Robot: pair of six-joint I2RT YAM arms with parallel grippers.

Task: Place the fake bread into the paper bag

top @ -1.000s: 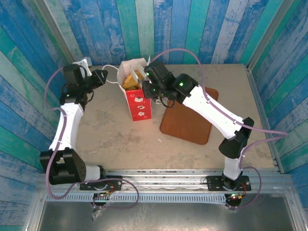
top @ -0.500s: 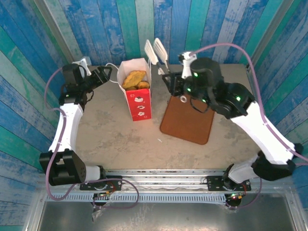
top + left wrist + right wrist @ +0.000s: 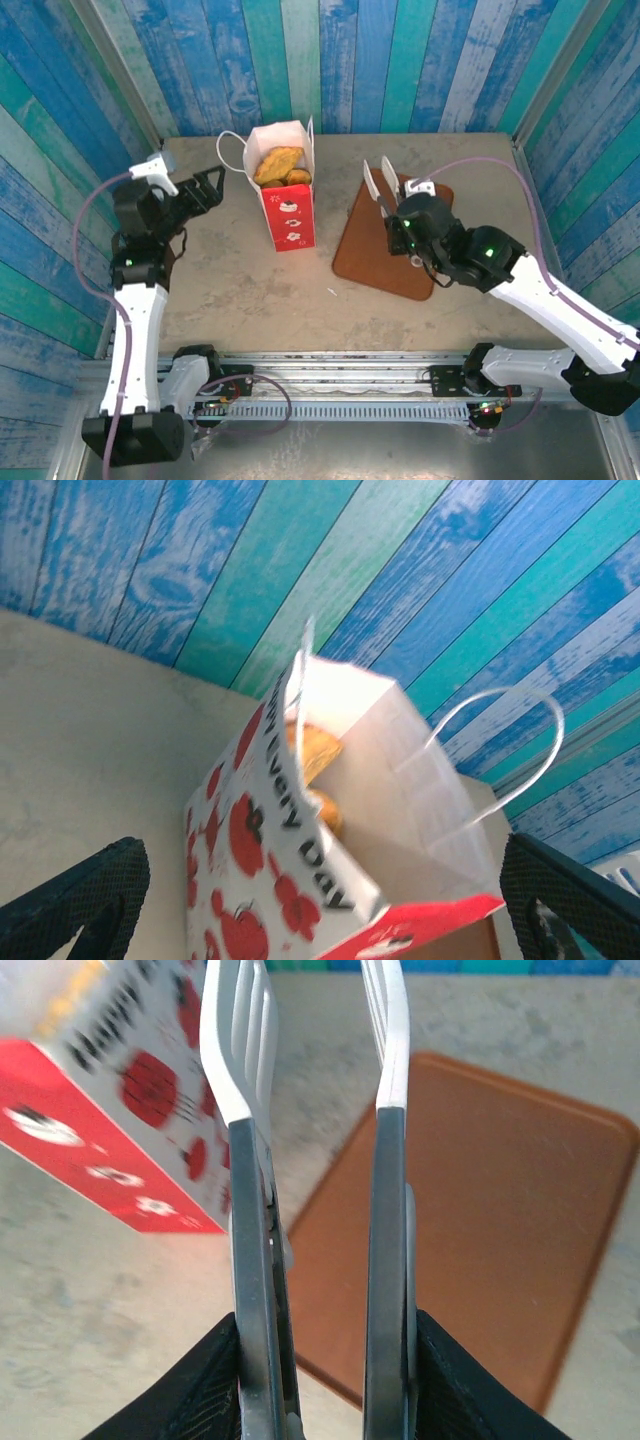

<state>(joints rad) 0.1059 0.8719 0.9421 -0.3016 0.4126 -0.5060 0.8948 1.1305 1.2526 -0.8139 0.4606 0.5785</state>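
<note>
The paper bag [image 3: 290,215] stands upright at the back middle of the table, white with a red front. Golden-brown fake bread [image 3: 278,160] fills its open top. My left gripper [image 3: 210,187] is open just left of the bag, apart from it. In the left wrist view the bag [image 3: 300,860] and the bread [image 3: 315,755] sit between the wide-apart black fingers [image 3: 90,890]. My right gripper [image 3: 398,222] is shut on grey tongs [image 3: 380,185] with white tips, over the brown tray. In the right wrist view the tongs [image 3: 250,1210] hold nothing.
A flat brown tray [image 3: 385,255] lies right of the bag, also in the right wrist view as the tray [image 3: 490,1210]. A white cord handle [image 3: 520,730] loops free off the bag's far side. Blue plank walls close in the table's back and sides.
My left gripper has opened and drawn back from the bag's handle. My right arm has swung the tongs from above the bag's mouth to over the tray.
</note>
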